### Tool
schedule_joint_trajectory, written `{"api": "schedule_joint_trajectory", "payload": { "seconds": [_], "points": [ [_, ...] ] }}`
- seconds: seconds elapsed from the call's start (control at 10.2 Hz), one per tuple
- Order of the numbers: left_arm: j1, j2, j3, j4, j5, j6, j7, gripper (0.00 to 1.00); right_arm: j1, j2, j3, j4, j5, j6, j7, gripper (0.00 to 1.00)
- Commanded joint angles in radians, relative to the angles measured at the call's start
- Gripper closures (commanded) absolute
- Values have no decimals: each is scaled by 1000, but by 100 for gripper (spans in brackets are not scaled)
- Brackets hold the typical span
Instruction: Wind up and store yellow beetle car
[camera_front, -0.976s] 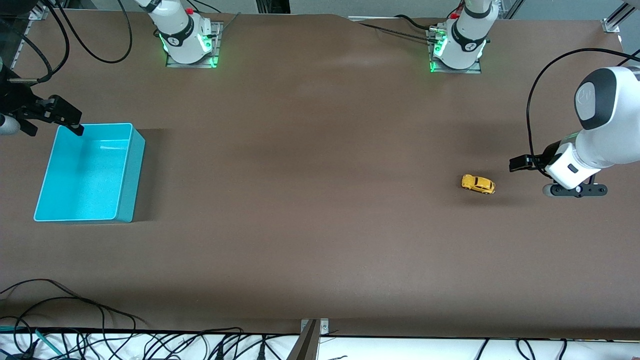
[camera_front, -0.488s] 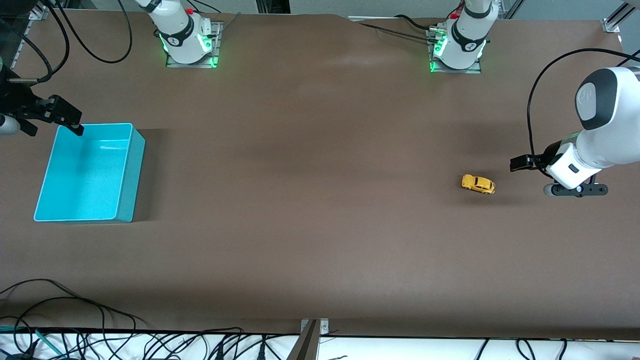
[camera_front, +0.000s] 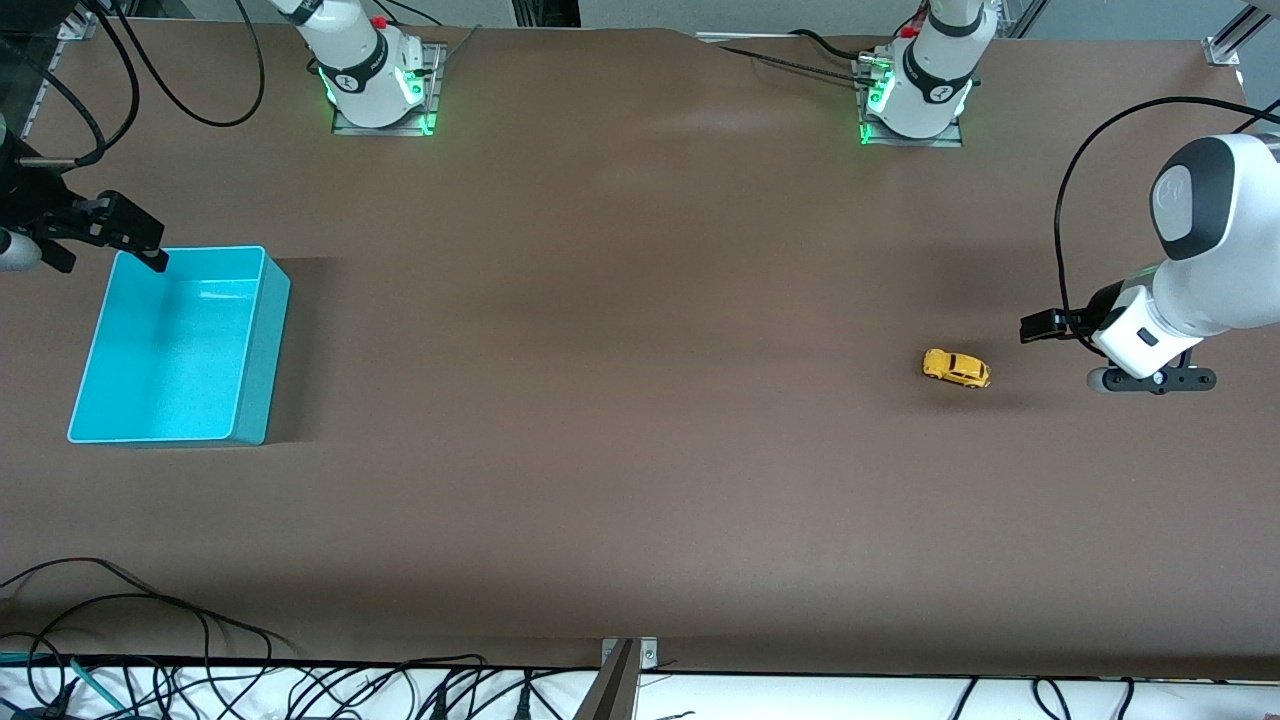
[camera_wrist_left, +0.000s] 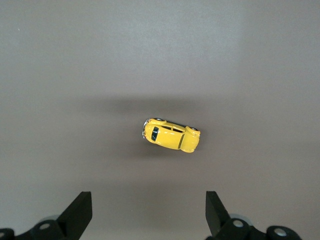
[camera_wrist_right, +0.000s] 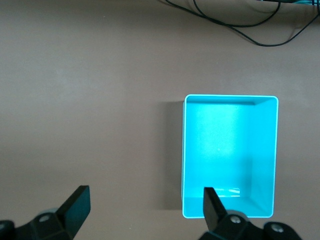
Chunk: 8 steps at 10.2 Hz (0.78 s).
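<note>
Your left gripper (camera_wrist_left: 147, 212) hangs wide open and empty near the table's left-arm edge, wrist pointed down, likely staged for a pick. The tiny yellow beetle-shaped toy car (camera_front: 956, 368) sits just beside it on the brown table (camera_front: 620, 420). Your right gripper (camera_wrist_right: 142, 210), also spread and empty, waits over the open turquoise plastic bin (camera_front: 255, 350) by the right-arm edge.

Left gripper (camera_wrist_left: 147, 215) and right gripper (camera_wrist_right: 145, 212): fingers cut off at wrist-view edges. Right arm leaves front view beside the bin (camera_front: 250, 345). Car (camera_front: 956, 368) wheels too small to tell.
</note>
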Motion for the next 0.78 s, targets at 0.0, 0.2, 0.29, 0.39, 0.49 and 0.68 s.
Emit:
{"api": "schedule_joint_trajectory", "payload": {
  "seconds": [0.0, 0.2, 0.29, 0.39, 0.49, 0.68],
  "points": [
    [5, -8, 4, -6, -33, -6, 38, 0, 3, 8, -1, 19, -1, -13, 2, 0],
    [5, -8, 4, -9, -33, -6, 37, 0, 3, 8, -1, 18, -1, -13, 2, 0],
    [5, -8, 4, -9, -33, -6, 34, 0, 3, 8, -1, 18, -1, -13, 2, 0],
    [3, -8, 4, -9, -33, -15, 16, 0, 3, 8, -1, 19, -1, -13, 2, 0],
    [5, -10, 4, -9, -33, -22, -30, 0, 3, 8, -1, 19, -1, -11, 2, 0],
    [6, -5, 4, -9, -33, -22, -220, 0, 3, 8, -1, 18, -2, -11, 2, 0]
  ]
}}
